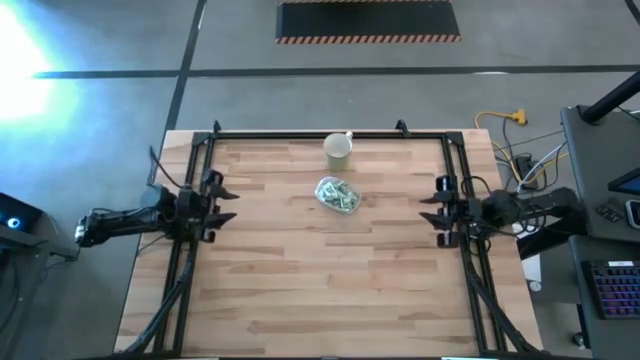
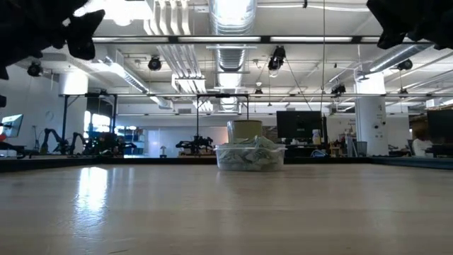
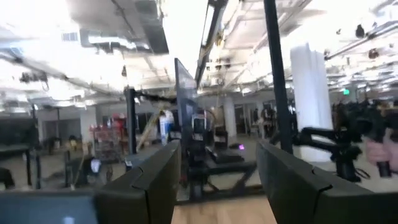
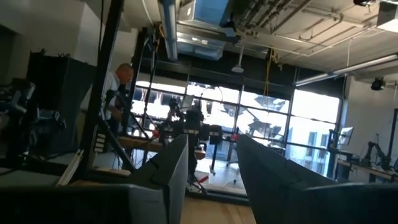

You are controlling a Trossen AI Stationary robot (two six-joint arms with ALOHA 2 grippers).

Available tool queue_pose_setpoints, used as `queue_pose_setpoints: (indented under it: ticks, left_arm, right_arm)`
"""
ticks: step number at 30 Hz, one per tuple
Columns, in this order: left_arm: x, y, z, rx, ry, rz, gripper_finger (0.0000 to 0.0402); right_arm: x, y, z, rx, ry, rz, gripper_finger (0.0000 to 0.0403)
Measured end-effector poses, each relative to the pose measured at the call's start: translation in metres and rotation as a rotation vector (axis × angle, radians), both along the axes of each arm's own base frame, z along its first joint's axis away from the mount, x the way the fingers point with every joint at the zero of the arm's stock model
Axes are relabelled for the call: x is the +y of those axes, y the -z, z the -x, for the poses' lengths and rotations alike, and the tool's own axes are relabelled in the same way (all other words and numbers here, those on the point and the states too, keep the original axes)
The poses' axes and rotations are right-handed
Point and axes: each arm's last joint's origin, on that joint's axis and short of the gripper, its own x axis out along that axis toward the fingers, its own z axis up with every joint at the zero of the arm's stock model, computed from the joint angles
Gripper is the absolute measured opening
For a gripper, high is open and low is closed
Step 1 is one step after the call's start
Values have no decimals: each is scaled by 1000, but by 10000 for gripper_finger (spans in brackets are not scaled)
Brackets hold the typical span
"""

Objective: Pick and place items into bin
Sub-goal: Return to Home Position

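Left gripper point(image 1: 222, 205) and right gripper point(image 1: 432, 210) sit at opposite edges of the table point(image 1: 300, 290), fingers spread and empty, apparently parked because no loose packets show. The bin point(image 1: 322, 187), holding the packets point(image 1: 343, 199), stands between the grippers, well apart from each.

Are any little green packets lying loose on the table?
No, the packets all sit inside the clear bin, with only a cup near it on the table.

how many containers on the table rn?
2: the clear bin at centre, holding green packets, and the cream cup just behind it near the far edge. None looks hidden.
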Motion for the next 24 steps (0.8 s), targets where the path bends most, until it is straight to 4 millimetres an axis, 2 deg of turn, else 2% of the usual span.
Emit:
queue_pose_setpoints:
  ticks: [2,7,13,18,24]
  left_arm:
    - [0,8,-3,40,11,16,192]
    - [-2,14,-4,103,29,27,192]
    - [-3,14,-4,100,40,20,192]
    - [-5,14,-4,99,57,20,192]
    - [-7,14,-4,103,82,19,192]
  right_arm:
    - [1,0,2,-7,-11,-1,128]
    - [4,1,6,-1,-60,2,128]
    - [10,7,6,58,-140,-17,128]
    - [15,5,9,40,-196,-10,128]
    - [16,3,11,12,-151,11,128]
